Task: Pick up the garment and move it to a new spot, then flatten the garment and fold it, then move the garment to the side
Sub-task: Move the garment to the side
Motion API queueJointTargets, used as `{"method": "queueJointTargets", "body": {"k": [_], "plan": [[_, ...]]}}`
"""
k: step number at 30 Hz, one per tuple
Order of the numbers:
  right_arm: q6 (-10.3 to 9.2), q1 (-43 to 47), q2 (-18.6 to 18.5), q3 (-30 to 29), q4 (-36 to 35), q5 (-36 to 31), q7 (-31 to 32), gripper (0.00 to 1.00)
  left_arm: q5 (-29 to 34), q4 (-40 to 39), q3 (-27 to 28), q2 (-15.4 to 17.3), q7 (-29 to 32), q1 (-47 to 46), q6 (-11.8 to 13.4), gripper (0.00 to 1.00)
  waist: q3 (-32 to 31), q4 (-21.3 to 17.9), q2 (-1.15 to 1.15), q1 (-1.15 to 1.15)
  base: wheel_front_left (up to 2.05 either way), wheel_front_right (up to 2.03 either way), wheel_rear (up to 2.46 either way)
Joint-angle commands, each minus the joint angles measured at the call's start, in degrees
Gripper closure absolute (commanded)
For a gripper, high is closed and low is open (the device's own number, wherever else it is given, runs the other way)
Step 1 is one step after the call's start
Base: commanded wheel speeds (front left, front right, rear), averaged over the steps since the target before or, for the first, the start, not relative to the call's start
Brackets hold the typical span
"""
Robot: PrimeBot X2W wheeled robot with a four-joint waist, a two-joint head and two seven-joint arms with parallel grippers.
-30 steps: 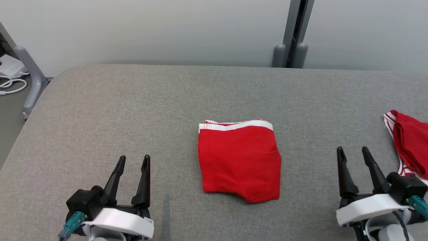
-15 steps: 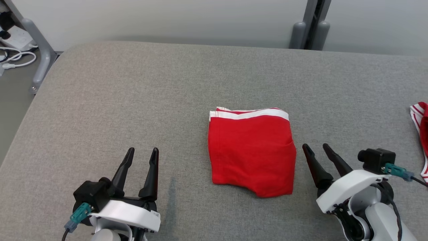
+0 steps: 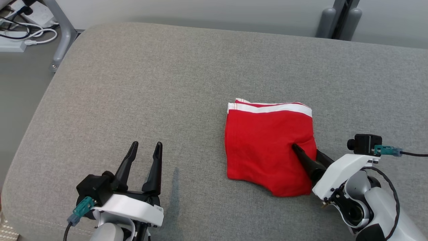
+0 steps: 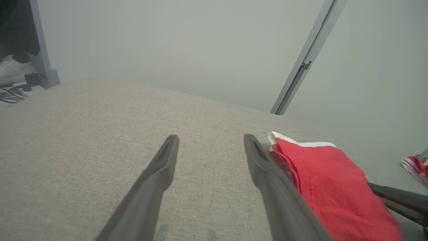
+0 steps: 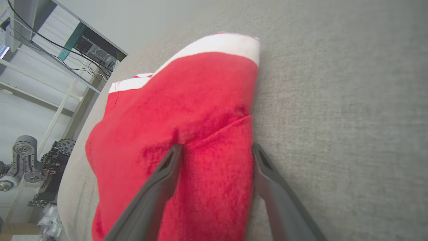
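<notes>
- The red garment [image 3: 267, 147] with a white waistband lay folded into a compact block on the grey desk [image 3: 167, 83], right of centre, waistband on the far side. Being already flat and folded, it was probably waiting for the last step, the move to the side.
- The right tool [image 3: 306, 149] was at the garment's right edge, its fingers spread. In the right wrist view one finger rested on top of the red cloth and the other sat at the edge next to the bare desk, so the right tool [image 5: 216, 146] straddled the folded layers without yet pinching them. This looked like the set-up for gripping the whole stack at once, so the fold would hold.
- The left tool [image 3: 146, 144] hovered over the near left part of the desk, fingers spread and holding nothing, well apart from the garment. It was likely kept out of the way.
- In the left wrist view, another red-and-white cloth [image 4: 414, 165] lay further right.
- A second earlier, the right tool had been at the near right, well clear of the garment. Half a second earlier it was just beside the right edge.
- The head camera had turned, so the whole scene shifted in its view. The garment kept its shape, and the left tool kept its pose.
</notes>
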Motion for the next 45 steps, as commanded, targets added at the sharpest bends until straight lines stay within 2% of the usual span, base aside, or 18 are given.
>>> {"method": "queueJointTargets", "body": {"k": [1,6,7,8,15,16,21,28,34,37,41,45], "plan": [[-0.01,-0.7,-0.3,0.3,0.2,1.0,0.5,0.00,-0.1,0.1,0.0,0.2,-0.1,-0.7,0.0,0.00,0.2,0.4,0.00,0.00,0.00,0.00,0.00],[-0.01,-1.8,-0.6,2.2,1.8,2.9,1.3,0.00,-0.1,0.2,-0.3,0.2,-0.1,-1.1,-0.1,0.00,0.4,1.2,0.00,0.00,0.00,0.00,0.00],[-0.01,-2.0,-0.6,2.5,2.2,3.0,1.1,0.05,-0.1,0.3,-0.4,0.3,-0.1,-1.1,-0.1,0.00,0.4,1.4,0.00,0.00,0.00,0.00,0.00],[-0.01,-2.6,-0.6,3.3,3.1,3.1,0.8,1.00,-0.1,0.3,-0.5,0.3,-0.1,-1.1,0.0,0.00,0.4,1.5,0.00,0.00,0.00,0.00,0.00],[-0.01,-5.0,-2.6,7.4,5.5,-0.3,-4.1,1.00,1.3,0.7,-0.9,0.2,-0.1,-0.7,0.0,0.00,-0.6,0.5,0.00,0.00,0.00,0.00,0.00],[-0.01,-5.6,-4.1,9.8,5.9,-2.7,-5.5,1.00,1.9,0.7,-0.9,0.3,-0.1,-0.3,-0.1,0.00,-1.3,-0.8,0.00,0.00,0.00,0.00,0.00],[-0.01,-7.2,-7.3,13.4,6.2,-8.0,-7.1,1.00,2.6,0.1,-1.1,0.3,-0.1,-0.4,-0.3,0.00,-1.9,-4.1,0.00,0.00,0.00,0.00,0.00],[-0.02,-11.8,-13.9,17.5,1.3,-15.1,-5.0,1.00,3.4,-1.3,-1.8,0.2,-0.1,-2.1,-0.7,0.00,0.5,-11.6,0.00,0.00,0.00,0.00,0.00],[-0.02,-15.3,-19.5,16.8,-4.5,-18.0,-2.6,1.00,4.5,-2.0,-3.2,0.3,-0.1,-4.7,-0.9,0.00,3.9,-17.0,0.00,0.00,0.00,0.00,0.00],[-0.03,-16.1,-21.5,16.2,-6.3,-18.5,-1.9,1.00,5.0,-2.2,-3.9,0.3,-0.1,-6.1,-1.1,0.00,5.3,-18.3,0.00,0.00,0.00,0.00,0.00],[-0.03,-17.6,-26.7,13.6,-10.5,-18.7,-0.9,1.00,6.3,-2.9,-5.6,0.3,-0.1,-10.0,-1.5,0.00,9.4,-21.2,0.00,0.00,0.00,0.00,0.00],[-0.03,-18.5,-32.1,10.9,-11.4,-18.8,-1.5,1.00,7.0,-3.0,-7.2,0.3,-0.1,-13.3,-1.7,0.00,12.9,-22.4,0.00,0.00,0.00,0.00,0.00]]}}
